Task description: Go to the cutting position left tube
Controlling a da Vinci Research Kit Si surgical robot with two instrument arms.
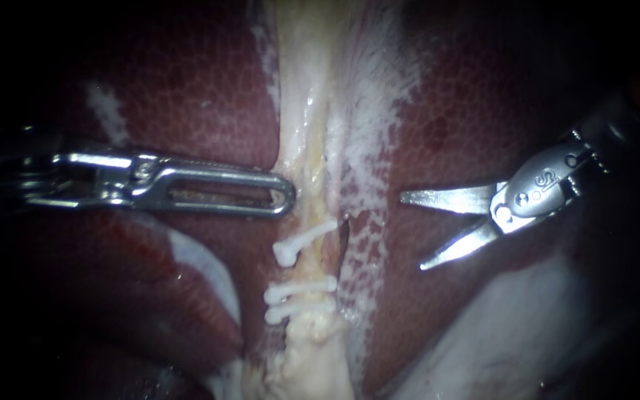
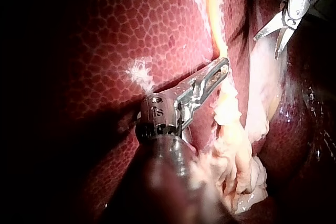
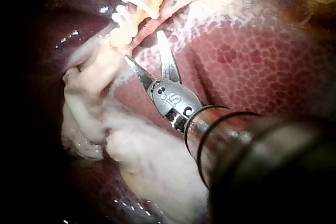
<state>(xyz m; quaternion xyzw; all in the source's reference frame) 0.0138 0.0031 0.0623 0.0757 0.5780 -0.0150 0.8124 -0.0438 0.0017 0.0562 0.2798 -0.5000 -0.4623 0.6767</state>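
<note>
Tube [image 1: 310, 185] near right instrument [image 1: 412, 231], apart

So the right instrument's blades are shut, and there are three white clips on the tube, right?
Not quite. The right instrument has its blades open, with a clear gap between them and nothing held. The endoscope view shows it. The rest is right: there are three white clips on the tube.

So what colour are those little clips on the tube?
The clips are white, plainest in the endoscope view.
</note>
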